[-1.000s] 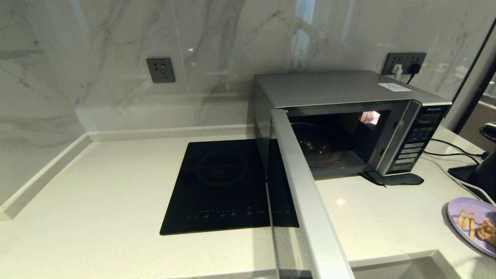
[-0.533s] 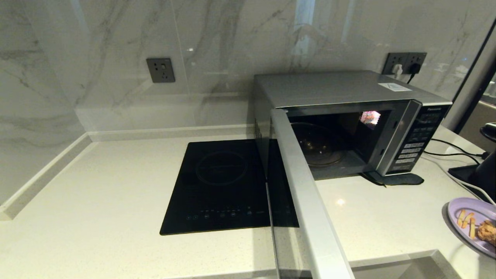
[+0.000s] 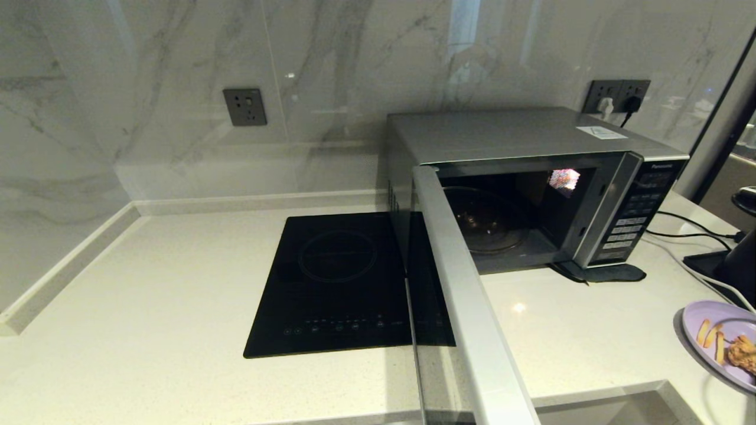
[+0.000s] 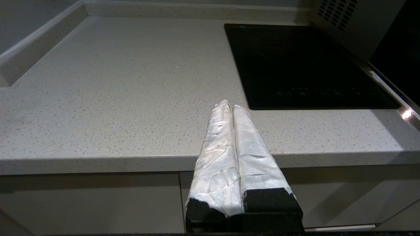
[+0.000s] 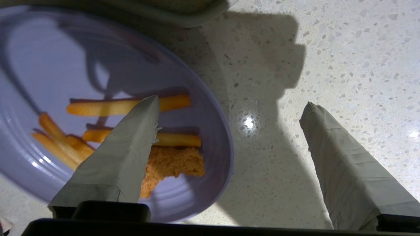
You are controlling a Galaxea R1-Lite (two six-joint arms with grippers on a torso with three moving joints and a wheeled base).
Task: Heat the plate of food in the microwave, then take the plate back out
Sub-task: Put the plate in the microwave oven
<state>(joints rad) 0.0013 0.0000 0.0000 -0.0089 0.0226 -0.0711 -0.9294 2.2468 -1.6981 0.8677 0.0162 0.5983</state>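
Note:
The lilac plate of food (image 3: 703, 316) lies on the counter at the far right, in front of the silver microwave (image 3: 531, 139). The microwave's door (image 3: 466, 307) stands swung wide open towards me, and the glass turntable (image 3: 484, 224) inside is bare. In the right wrist view my right gripper (image 5: 229, 103) is open just above the plate (image 5: 49, 59). One finger hangs over the fries (image 5: 177, 140) and the chicken piece (image 5: 174, 162), the other over bare counter, with the rim between them. My left gripper (image 4: 228, 105) is shut and empty at the counter's front edge.
A black induction hob (image 3: 342, 283) is set into the counter left of the microwave, partly behind the open door. A dark appliance (image 3: 738, 262) and cables (image 3: 691, 233) sit at the far right behind the plate. A recessed rim (image 3: 620, 392) runs along the front right.
The plate and its food have stayed where they were at the picture's right edge. The microwave, its door and the hob have not moved.

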